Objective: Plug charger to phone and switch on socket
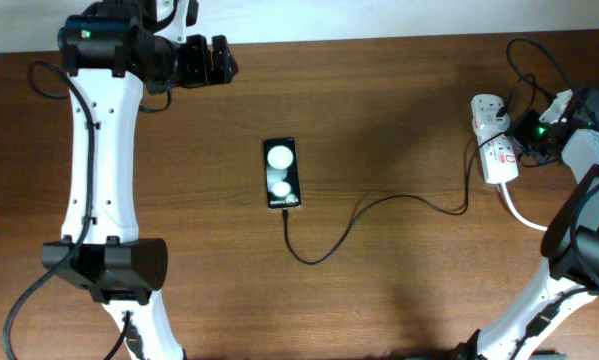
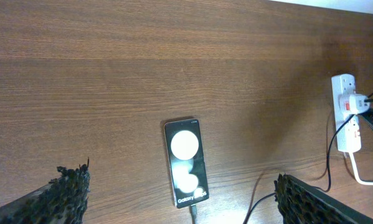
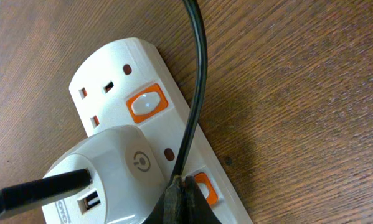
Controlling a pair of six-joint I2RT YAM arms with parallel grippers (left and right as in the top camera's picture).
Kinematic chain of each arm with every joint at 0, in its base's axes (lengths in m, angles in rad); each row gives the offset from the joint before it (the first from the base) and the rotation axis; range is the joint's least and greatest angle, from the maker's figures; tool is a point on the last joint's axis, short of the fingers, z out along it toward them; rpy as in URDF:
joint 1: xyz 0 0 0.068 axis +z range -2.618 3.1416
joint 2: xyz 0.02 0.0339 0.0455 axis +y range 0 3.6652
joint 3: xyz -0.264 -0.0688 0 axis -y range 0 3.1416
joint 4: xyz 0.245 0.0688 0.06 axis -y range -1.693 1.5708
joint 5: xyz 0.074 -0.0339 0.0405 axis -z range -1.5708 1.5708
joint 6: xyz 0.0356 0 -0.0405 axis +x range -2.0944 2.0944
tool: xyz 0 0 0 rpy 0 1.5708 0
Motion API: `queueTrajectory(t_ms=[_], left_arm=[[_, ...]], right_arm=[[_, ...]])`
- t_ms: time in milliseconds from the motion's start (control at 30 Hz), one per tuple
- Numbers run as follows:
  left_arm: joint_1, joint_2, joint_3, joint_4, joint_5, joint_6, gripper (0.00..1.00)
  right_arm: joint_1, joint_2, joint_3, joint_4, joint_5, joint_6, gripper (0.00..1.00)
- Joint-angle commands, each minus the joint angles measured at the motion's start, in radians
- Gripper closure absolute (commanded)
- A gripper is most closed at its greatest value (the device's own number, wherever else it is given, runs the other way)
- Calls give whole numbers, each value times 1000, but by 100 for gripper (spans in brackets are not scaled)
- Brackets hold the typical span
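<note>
The black phone [image 1: 282, 174] lies flat mid-table with its screen lit; it also shows in the left wrist view [image 2: 187, 162]. The thin black charger cable [image 1: 379, 205] has its tip in the phone's near end and runs right to the white socket strip [image 1: 492, 140]. My right gripper [image 3: 181, 194] is shut, its fingertips pressed against the strip's orange switch [image 3: 205, 188] beside a white adapter plug [image 3: 105, 174]. The strip [image 3: 136, 74] fills part of the right wrist view. My left gripper [image 2: 180, 199] is open and empty, raised well above the phone at the table's far left.
A second orange switch [image 3: 146, 104] sits on the strip by its empty outlet. A thick white cord [image 1: 524, 215] leaves the strip toward the right front. Black robot wires [image 1: 534, 55] loop behind the strip. The table is brown wood.
</note>
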Motion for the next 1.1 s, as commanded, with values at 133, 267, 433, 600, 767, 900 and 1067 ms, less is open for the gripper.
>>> queueTrajectory(t_ms=[133, 267, 433, 600, 767, 900, 1067], left_arm=[[2, -24, 13, -1, -7, -2, 1], [2, -24, 13, -1, -7, -2, 1], [2, -24, 13, -1, -7, -2, 1], [2, -24, 13, -1, -7, -2, 1], [2, -24, 13, -1, -7, -2, 1], [2, -24, 13, -1, -7, -2, 1], [2, -24, 13, -1, -7, -2, 1]], right_arm=[[25, 20, -2, -23, -21, 5, 96], [25, 20, -4, -23, -21, 16, 96], [47, 20, -10, -26, -21, 23, 96], [57, 20, -11, -73, -1, 23, 96], [65, 28, -13, -89, 2, 31, 96], [82, 98, -13, -67, 1, 42, 96], [83, 108, -13, -67, -14, 61, 96]])
